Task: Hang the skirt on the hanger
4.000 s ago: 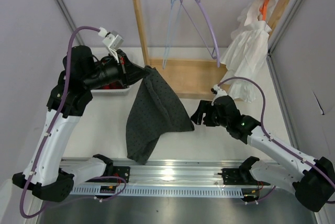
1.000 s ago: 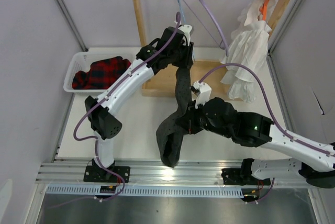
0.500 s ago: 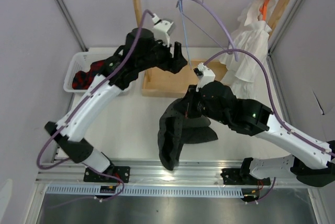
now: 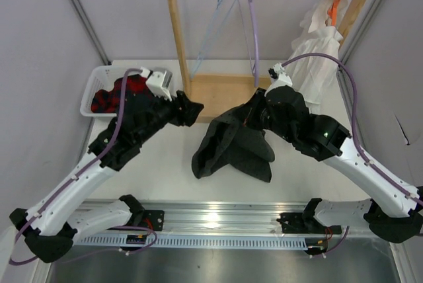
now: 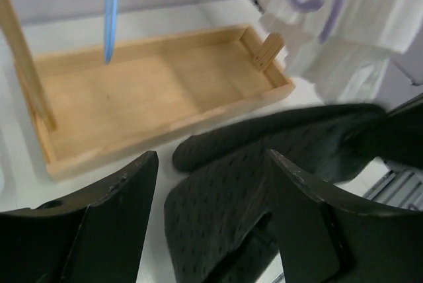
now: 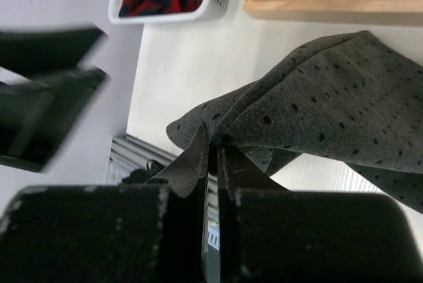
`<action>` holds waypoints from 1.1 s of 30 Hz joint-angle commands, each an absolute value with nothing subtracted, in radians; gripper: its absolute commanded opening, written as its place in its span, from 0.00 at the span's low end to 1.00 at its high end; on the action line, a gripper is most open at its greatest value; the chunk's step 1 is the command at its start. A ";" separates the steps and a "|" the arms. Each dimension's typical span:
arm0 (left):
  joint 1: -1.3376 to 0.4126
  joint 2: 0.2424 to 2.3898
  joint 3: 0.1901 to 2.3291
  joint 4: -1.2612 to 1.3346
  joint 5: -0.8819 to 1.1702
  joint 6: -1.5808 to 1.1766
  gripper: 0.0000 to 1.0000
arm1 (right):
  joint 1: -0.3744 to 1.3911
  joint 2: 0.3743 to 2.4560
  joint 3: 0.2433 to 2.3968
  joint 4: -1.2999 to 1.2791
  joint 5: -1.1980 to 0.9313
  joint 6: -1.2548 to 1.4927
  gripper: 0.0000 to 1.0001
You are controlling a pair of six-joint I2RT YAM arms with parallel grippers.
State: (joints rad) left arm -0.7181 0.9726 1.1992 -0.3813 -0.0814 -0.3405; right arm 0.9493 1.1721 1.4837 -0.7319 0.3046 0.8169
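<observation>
The skirt (image 4: 232, 145), dark grey with a fine dot pattern, hangs in folds above the table, held up by its upper edge. My right gripper (image 4: 253, 115) is shut on that lifted edge; in the right wrist view the fingers (image 6: 198, 157) pinch a fold of the skirt (image 6: 317, 91). My left gripper (image 4: 192, 109) is open just left of the cloth and holds nothing. In the left wrist view the skirt (image 5: 244, 177) lies between and beyond the spread fingers (image 5: 119, 194). The pale blue hanger (image 4: 213, 30) hangs bare from the wooden rail, also visible as a hanger (image 5: 111, 12) above the rack base.
The wooden rack (image 4: 177, 38) with its tray base (image 4: 218, 94) stands at the back. A lavender hanger (image 4: 254, 32) hangs beside the blue one. A white garment (image 4: 310, 51) on an orange hanger (image 4: 336, 2) hangs at the right. A white basket (image 4: 92, 88) with plaid cloth sits back left.
My left gripper let go of the skirt and pulled back from the rack toward the left. The skirt now hangs from my right gripper. The hangers swung.
</observation>
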 commanded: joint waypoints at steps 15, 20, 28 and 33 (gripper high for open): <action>-0.758 0.776 0.654 -0.207 -0.233 -0.653 0.60 | 0.850 1.137 1.552 -0.630 0.226 0.848 0.00; -0.765 0.785 0.543 -0.077 -0.178 -0.629 0.53 | 0.841 1.129 1.548 -0.635 0.213 0.847 0.00; -0.772 0.726 0.413 -0.028 -0.164 -0.635 0.47 | 0.821 1.120 1.546 -0.644 0.186 0.841 0.00; -0.787 0.749 0.382 0.024 -0.109 -0.644 0.47 | 0.813 1.109 1.537 -0.637 0.184 0.841 0.00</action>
